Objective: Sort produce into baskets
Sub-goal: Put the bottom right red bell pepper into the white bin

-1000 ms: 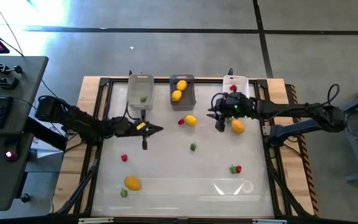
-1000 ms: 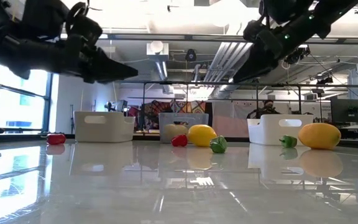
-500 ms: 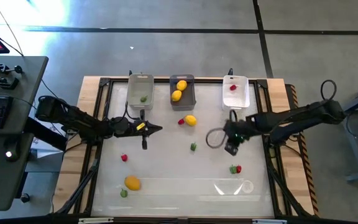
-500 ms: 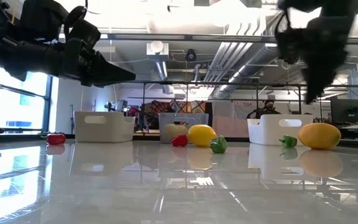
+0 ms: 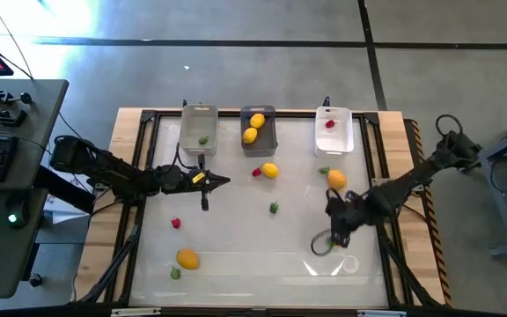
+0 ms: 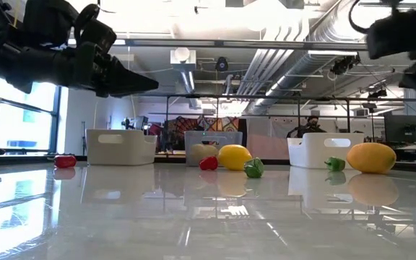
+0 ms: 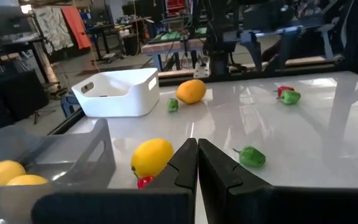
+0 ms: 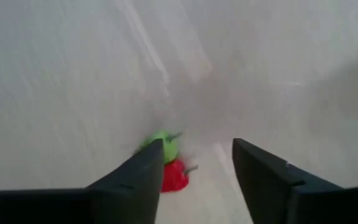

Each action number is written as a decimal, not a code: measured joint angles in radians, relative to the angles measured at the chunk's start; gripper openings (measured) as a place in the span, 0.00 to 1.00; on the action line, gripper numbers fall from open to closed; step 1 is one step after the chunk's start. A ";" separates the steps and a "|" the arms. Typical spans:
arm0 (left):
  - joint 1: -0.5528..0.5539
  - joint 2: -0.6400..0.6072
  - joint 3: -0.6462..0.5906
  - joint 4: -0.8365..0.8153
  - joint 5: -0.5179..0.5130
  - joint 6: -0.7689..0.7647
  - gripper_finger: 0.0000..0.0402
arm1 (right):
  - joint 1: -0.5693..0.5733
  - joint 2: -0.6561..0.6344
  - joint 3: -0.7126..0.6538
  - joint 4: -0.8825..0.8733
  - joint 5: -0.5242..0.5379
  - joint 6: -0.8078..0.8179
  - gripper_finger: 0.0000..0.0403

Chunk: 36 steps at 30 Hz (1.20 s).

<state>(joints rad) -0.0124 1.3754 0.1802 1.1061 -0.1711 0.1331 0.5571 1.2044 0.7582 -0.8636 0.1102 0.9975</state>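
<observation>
Three baskets stand along the far edge: a clear one (image 5: 199,128) with a green bit, a dark grey one (image 5: 258,129) with two lemons, and a white one (image 5: 334,130) with a red berry. Loose on the table lie a lemon (image 5: 270,170), an orange fruit (image 5: 336,179), another orange fruit (image 5: 187,259), and red and green bits. My right gripper (image 8: 197,155) is open above a green bit (image 8: 165,146) and a red berry (image 8: 174,176) near the front right (image 5: 327,240). My left gripper (image 5: 225,182) is shut and empty, raised left of the lemon.
A red berry (image 5: 256,173) lies by the lemon, a green bit (image 5: 274,208) at mid table, a red berry (image 5: 175,224) and a green bit (image 5: 175,274) at the near left, and a green bit (image 5: 324,171) beside the orange fruit. A black frame (image 5: 130,114) borders the table.
My right gripper has gone from beside the orange fruit near the white basket toward the table's near edge, and now hangs over the red and green pair at the front right. The produce has stayed in place.
</observation>
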 joint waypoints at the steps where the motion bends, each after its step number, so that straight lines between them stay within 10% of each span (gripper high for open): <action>1: 0.000 0.000 0.000 -0.002 0.000 0.007 0.00 | 0.030 0.020 0.000 0.000 0.014 0.021 0.50; 36: 0.100 0.003 0.000 -0.002 0.004 0.025 0.00 | 0.112 0.217 0.000 0.065 -0.075 0.080 0.63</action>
<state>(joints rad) 0.0875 1.3788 0.1802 1.1042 -0.1674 0.1585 0.6689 1.4216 0.7582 -0.7990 0.0356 1.0779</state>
